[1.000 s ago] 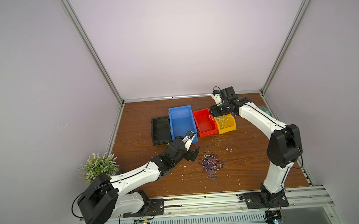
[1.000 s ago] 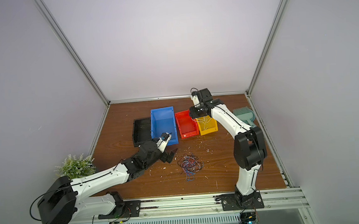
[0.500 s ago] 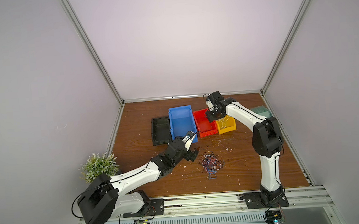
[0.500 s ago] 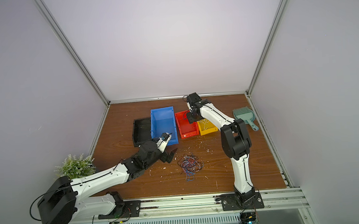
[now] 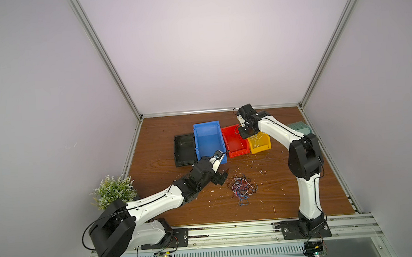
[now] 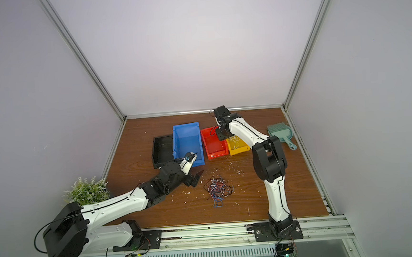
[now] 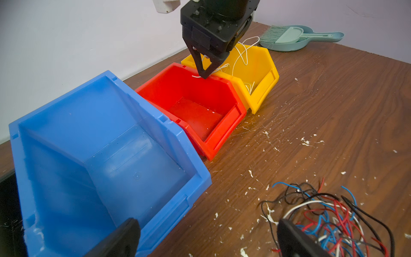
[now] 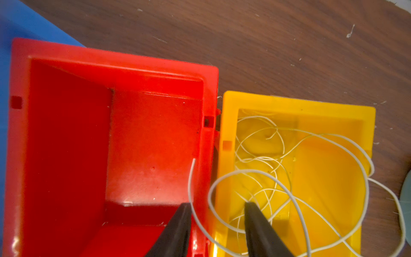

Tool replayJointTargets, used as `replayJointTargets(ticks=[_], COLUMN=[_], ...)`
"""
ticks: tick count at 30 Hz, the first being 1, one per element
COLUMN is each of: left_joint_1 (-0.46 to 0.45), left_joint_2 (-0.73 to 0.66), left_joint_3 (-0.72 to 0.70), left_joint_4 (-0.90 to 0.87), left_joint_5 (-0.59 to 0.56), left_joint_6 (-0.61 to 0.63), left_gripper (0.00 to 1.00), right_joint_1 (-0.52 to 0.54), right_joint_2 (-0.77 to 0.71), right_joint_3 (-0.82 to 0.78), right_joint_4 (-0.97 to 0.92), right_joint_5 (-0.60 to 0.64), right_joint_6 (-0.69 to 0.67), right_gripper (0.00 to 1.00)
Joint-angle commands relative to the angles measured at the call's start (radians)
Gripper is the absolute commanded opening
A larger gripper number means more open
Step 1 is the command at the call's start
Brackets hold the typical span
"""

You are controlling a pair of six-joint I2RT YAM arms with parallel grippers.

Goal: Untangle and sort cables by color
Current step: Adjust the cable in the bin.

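- The right gripper (image 8: 216, 204) is seen astride the wall shared by the red bin (image 8: 111, 55) and the yellow bin (image 8: 289, 102). Its jaws are narrowly apart, and a white cable (image 8: 188, 184) is looped through the gap, not visibly pinched.
- Trouble is expected here: that cable's loose end is strayed over the red bin. If the arm is drawn away carelessly, white could be left in red, or the loop snagged and dragged out.
- Another white loop is hung past the yellow bin's outer wall, so a spill onto the table (image 5: 304, 201) is possible.
- The left gripper (image 5: 223, 165) is held wide and empty, between the blue bin (image 5: 207, 126) and the tangle.
- The tangled cables (image 5: 241, 188), blue, red, white and black, are heaped mid-table, toward the front edge. With strands this knotted, the whole clump could be lifted by one grab.
- Toward the back edge, a row is set. The black tray (image 5: 183, 138) cannot be read, the blue bin is empty, and the red is empty bar that stray end. Only white cables are held in the yellow.
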Motion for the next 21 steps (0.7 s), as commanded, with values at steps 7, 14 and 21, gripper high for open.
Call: replayJointTargets(ticks=[7, 14, 21], left_joint_1=[0.009, 0.009, 0.009], left_joint_2=[0.004, 0.008, 0.011], left_joint_3=[0.009, 0.009, 0.009], left_joint_4=[-0.008, -0.008, -0.006], left_joint_5=[-0.006, -0.003, -0.002], left_joint_6=[0.003, 0.003, 0.002], left_gripper=[0.99, 0.99, 0.99], right_joint_1=[0.005, 0.005, 0.005], right_joint_2=[-0.005, -0.006, -0.013], right_joint_3=[0.033, 0.033, 0.033], right_joint_4=[-0.025, -0.028, -0.028], right_joint_5=[0.032, 0.032, 0.036], right_joint_6=[-0.013, -0.019, -0.023], right_gripper=[0.22, 0.05, 0.00])
